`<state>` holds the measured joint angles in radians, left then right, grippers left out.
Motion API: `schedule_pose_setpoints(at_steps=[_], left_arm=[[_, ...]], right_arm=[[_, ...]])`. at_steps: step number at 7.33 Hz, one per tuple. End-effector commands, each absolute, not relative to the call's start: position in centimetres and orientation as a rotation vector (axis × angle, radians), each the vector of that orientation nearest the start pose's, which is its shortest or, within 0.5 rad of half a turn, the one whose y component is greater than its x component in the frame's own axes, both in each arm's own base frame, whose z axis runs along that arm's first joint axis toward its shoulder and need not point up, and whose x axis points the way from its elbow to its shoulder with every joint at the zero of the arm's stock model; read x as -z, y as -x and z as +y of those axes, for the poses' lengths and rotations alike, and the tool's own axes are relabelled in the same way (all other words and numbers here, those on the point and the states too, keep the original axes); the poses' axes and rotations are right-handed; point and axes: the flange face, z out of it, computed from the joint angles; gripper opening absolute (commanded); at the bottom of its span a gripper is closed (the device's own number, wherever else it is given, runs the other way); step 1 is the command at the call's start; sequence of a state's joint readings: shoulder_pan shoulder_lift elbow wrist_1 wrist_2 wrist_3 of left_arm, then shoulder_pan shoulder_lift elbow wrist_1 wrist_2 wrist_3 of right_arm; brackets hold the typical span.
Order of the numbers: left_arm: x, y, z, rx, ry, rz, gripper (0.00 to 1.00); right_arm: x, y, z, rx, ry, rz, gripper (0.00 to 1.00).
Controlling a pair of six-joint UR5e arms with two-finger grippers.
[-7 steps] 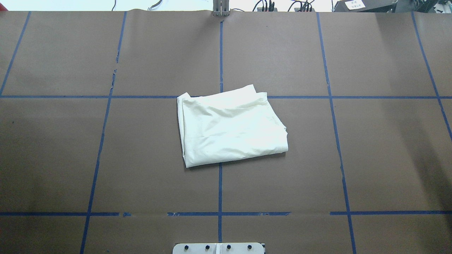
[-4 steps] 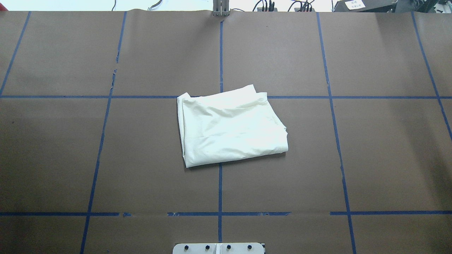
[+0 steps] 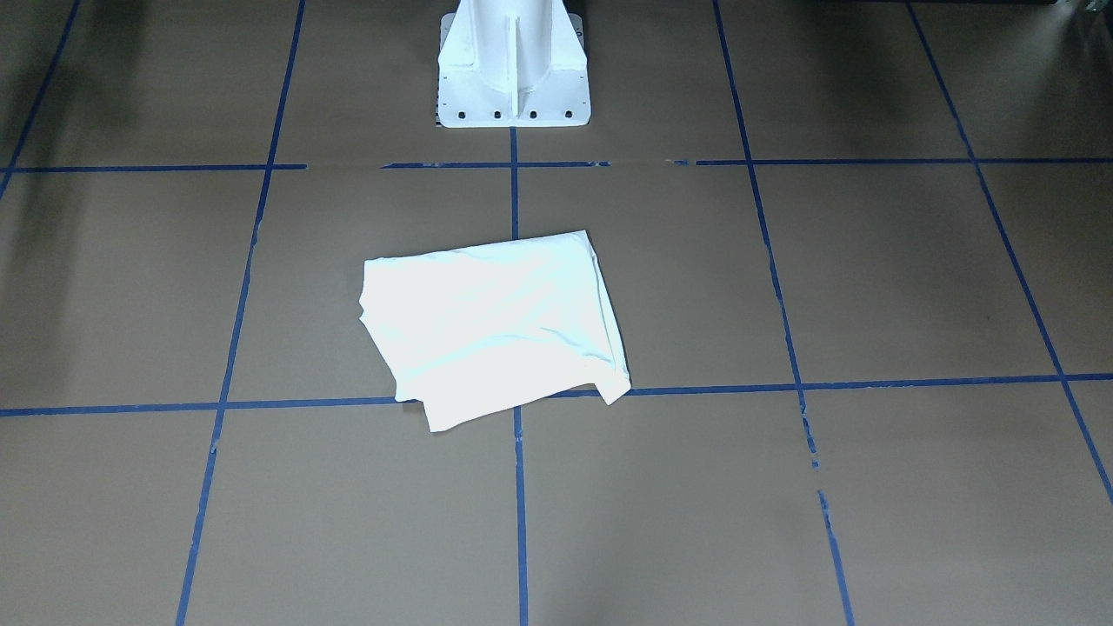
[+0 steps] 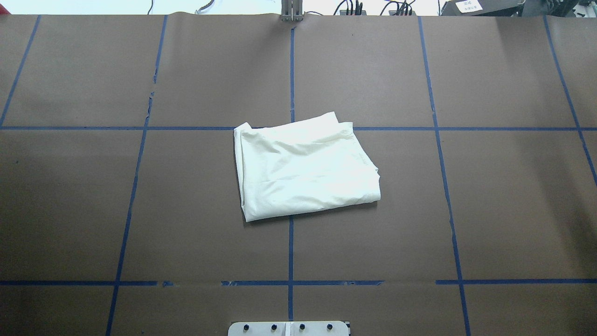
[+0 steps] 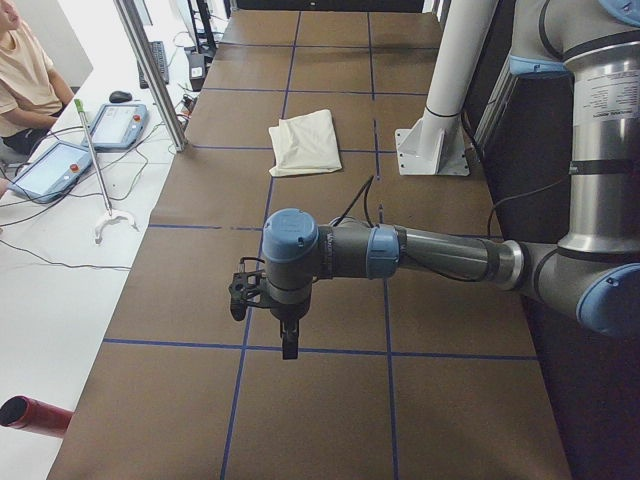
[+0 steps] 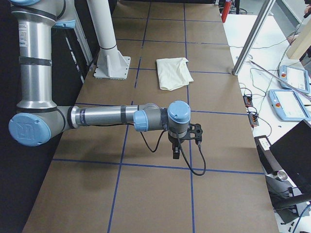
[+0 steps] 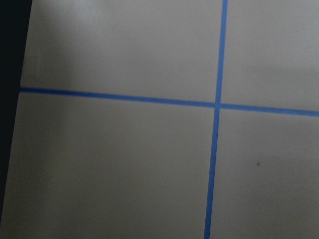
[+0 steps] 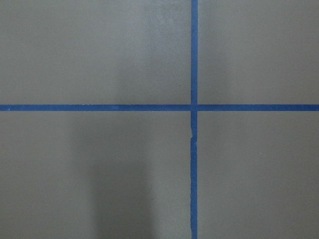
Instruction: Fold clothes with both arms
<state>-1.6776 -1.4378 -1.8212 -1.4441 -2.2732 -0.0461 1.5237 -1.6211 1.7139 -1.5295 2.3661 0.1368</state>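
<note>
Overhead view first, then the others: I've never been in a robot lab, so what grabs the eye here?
A cream shirt, folded into a rough rectangle, glows against the brown table gridded with blue tape. It lies over a tape crossing in front of the white pedestal. Seen from the table's ends, the left arm and the right arm each stretch out low over the table, well apart from the shirt.

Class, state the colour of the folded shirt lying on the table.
The shirt is plain cream-white, no print showing; clearest in the overhead exterior view.
</note>
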Motion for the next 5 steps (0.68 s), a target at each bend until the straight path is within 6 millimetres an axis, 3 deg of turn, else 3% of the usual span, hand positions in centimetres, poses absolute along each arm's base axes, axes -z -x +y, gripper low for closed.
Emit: schedule_pose_setpoints(at_steps=[1,3,5], left_arm=[[-61.9,10.7,-41.0,0.154,0.009,0.765,1.0],[-59.8,9.5,-41.2,0.142,-0.013,0.931,1.0],[-59.2,7.6,-41.9,0.093,-0.002,0.927,1.0]], right_arm=[[-60.7,-3.8,-48.0,-0.03,-0.051,-0.8,1.0],[-61.0,-3.6,-48.0,-0.028,-0.047,-0.803,1.0],[-61.3,-3.6,-48.0,-0.026,-0.047,-0.793,1.0]])
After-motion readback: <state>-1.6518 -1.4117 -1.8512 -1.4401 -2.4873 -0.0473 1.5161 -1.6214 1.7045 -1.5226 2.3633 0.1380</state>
